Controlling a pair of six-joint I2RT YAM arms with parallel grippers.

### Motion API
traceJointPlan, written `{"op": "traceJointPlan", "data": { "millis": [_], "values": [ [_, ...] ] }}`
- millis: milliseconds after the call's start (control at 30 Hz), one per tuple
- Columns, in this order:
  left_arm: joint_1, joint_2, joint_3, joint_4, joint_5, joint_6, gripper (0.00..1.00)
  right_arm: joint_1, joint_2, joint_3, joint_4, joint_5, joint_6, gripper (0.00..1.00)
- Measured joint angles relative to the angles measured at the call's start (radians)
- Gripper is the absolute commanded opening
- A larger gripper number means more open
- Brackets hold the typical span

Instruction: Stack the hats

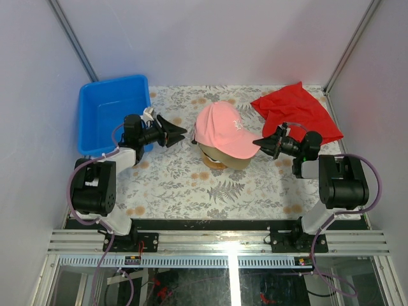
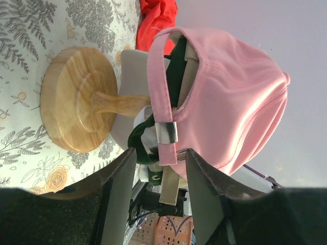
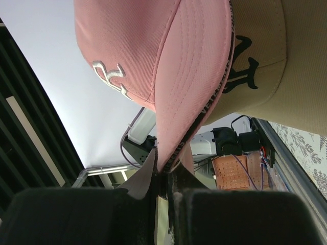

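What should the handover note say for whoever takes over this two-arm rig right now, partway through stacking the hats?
Right gripper: shut on the brim edge of the pink fabric baseball cap.
Left gripper: open, fingers just short of the back straps, not clamped.
Hats: the pink cap tops the tan fabric cap with dark lettering. The dark green cap shows beneath at the back. All are on the wooden mushroom-shaped stand. The white cap is not clearly visible.
Done: pink cap on the pile.
Left: probably seat it squarely, release, withdraw both arms.
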Motion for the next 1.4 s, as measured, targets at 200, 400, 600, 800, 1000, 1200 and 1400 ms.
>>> {"op": "traceJointPlan", "data": {
  "millis": [200,400,600,800,1000,1200,1400],
  "values": [
    [0.0,-0.002,-0.037,0.004,0.0,-0.01,0.42,0.007,-0.039,0.0,-0.002,0.002,0.012,0.0],
    [-0.001,0.01,-0.037,0.019,0.0,-0.018,0.43,0.015,-0.072,-0.001,-0.018,0.002,0.0,0.0],
    [-0.003,0.025,-0.037,0.022,0.0,-0.023,0.42,0.017,-0.093,-0.003,-0.266,-0.005,-0.243,0.0],
    [-0.003,0.042,-0.029,0.027,0.0,-0.03,0.43,0.018,-0.031,0.28,-1.094,-0.029,-0.941,0.0],
    [-0.005,0.048,-0.002,0.039,0.0,-0.044,0.44,0.016,0.001,0.311,-1.347,-0.029,-1.161,0.0],
    [-0.008,0.051,0.026,0.051,0.001,-0.06,0.46,0.016,0.053,0.327,-1.439,-0.052,-1.236,0.0],
    [-0.024,0.052,0.063,0.053,0.009,-0.067,0.49,0.016,0.06,0.327,-1.427,-0.047,-1.22,0.0]
  ]
}}
